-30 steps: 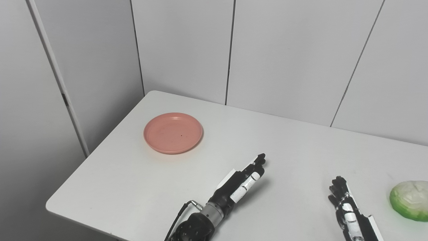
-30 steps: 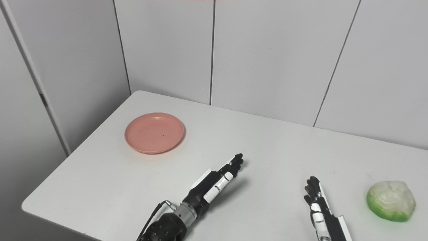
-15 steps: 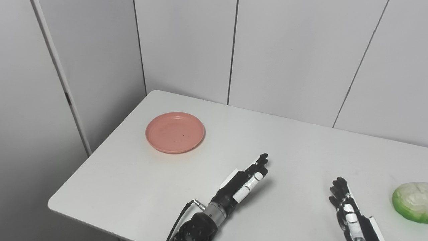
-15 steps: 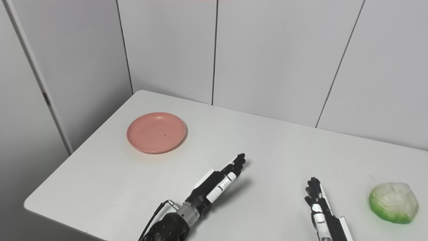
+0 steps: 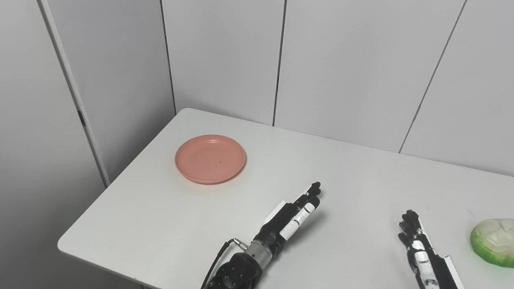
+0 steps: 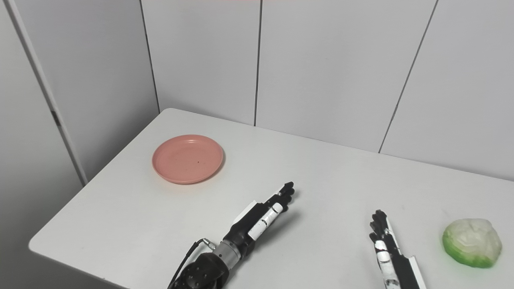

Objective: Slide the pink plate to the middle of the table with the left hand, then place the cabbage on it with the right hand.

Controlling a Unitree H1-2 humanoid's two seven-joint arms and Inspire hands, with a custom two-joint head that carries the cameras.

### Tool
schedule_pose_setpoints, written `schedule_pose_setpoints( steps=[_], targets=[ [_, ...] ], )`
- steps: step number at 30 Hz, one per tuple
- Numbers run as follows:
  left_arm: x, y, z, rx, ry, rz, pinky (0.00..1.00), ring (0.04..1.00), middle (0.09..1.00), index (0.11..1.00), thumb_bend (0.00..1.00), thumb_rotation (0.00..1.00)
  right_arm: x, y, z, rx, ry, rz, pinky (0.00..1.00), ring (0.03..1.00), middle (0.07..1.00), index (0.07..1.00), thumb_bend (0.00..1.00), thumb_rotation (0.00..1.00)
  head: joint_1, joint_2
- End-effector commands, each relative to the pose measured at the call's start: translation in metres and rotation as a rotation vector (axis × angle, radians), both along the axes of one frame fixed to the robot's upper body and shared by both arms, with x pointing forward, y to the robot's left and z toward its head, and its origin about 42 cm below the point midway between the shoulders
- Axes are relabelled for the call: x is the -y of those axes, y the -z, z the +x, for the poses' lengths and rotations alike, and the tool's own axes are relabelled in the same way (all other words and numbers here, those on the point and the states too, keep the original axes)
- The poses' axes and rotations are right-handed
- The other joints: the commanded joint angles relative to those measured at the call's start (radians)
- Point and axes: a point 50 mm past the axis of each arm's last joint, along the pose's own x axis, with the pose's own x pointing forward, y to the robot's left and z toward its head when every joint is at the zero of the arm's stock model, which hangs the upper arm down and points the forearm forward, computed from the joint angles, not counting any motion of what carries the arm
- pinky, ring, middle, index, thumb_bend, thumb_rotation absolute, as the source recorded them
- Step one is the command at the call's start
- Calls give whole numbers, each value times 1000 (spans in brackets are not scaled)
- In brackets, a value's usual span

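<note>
White table (image 5: 168,224) against grey panels (image 5: 225,56). Plate (image 5: 210,159) near its left edge, cabbage (image 6: 472,242) far right; both hands (image 5: 291,218) (image 6: 385,251) flat between, fingers straight, holding nothing.

**Two head cameras, side by side, looking down over the table**

Both views look from above the table's (image 5: 361,176) near edge, tilted down and facing the grey panelled wall (image 6: 321,64) behind its far edge. They stand at middle range — the left corners, the far edge and most of the top fit in frame, while the right end runs out of the picture. The arms enter from the bottom edge.

The two share nearly the whole scene. The right eye view sits a little to the right: the pink plate (image 6: 187,159) lies further left in it, and the cabbage (image 6: 472,242) near the right end shows whole — in the left eye view the frame's edge cuts it (image 5: 494,241).
</note>
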Motion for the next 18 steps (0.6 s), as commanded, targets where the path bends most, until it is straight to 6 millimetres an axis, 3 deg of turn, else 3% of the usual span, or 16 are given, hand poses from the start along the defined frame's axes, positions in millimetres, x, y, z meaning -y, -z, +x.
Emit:
schedule_pose_setpoints(
  steps=[1, 9, 18],
  targets=[
    [-6, 16, -9, -67, -29, 10, 999, 1000, 1000, 1000, 500, 1000, 5, 28, -4, -113, 26, -10, 1000, 1000, 1000, 1000, 144, 1000, -1, -2],
    [-26, -21, 10, 53, -56, -11, 1000, 1000, 1000, 1000, 460, 1000, 2, 30, -2, -114, 30, -31, 1000, 1000, 1000, 1000, 183, 1000, 3, -13],
    [-48, -69, 22, 204, -113, 34, 975, 996, 1000, 1000, 506, 1000, 1, 30, -2, -107, 37, -49, 1000, 1000, 1000, 1000, 197, 1000, 7, -12]
  ],
)
